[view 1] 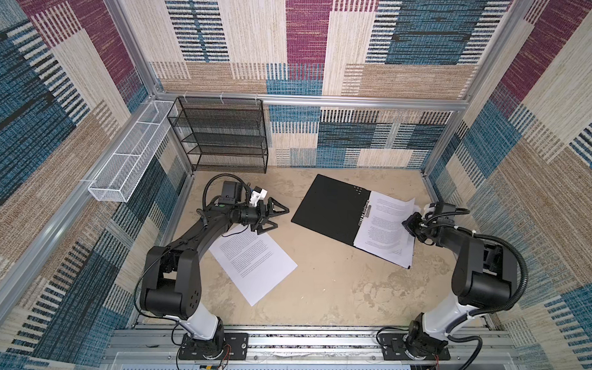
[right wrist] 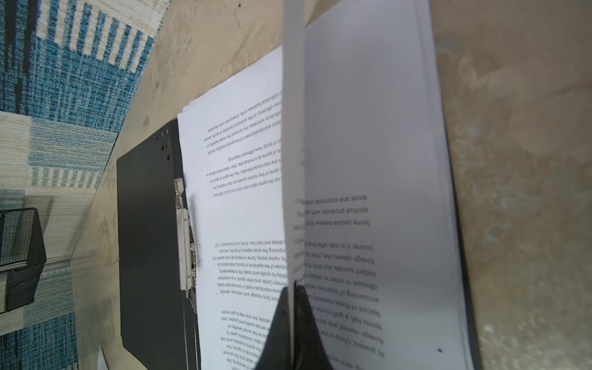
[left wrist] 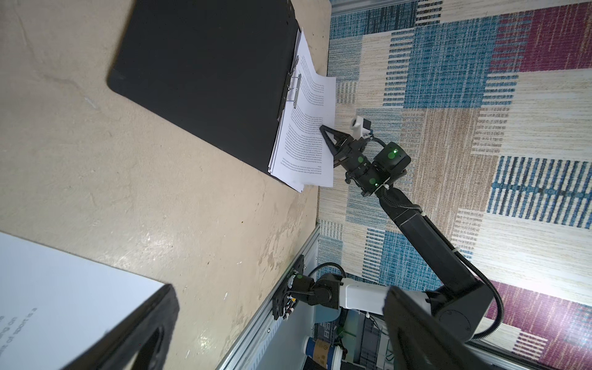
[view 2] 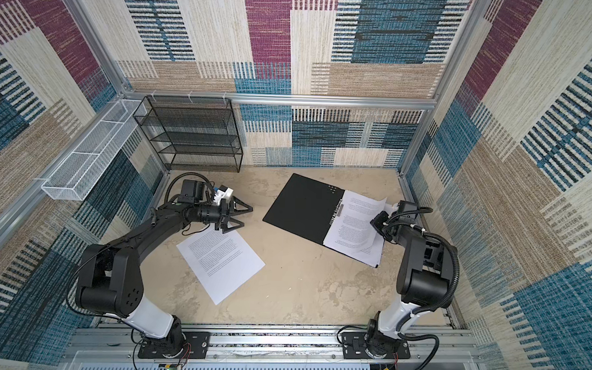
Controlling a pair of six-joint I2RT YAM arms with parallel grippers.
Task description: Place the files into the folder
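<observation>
Nearest, one loose sheet (view 1: 251, 265) lies flat on the worktop (view 1: 334, 295), well apart from the folder and, by my judgement, the only file not yet put in. Over its far corner the left end effector (view 1: 282, 217) hangs spread wide and empty. Farther back the folder (view 1: 331, 207) lies open with a stack of files (view 1: 380, 239) on its right half. The right end effector (view 1: 409, 225) is pinched tight on the curled top sheet (right wrist: 293, 128).
</observation>
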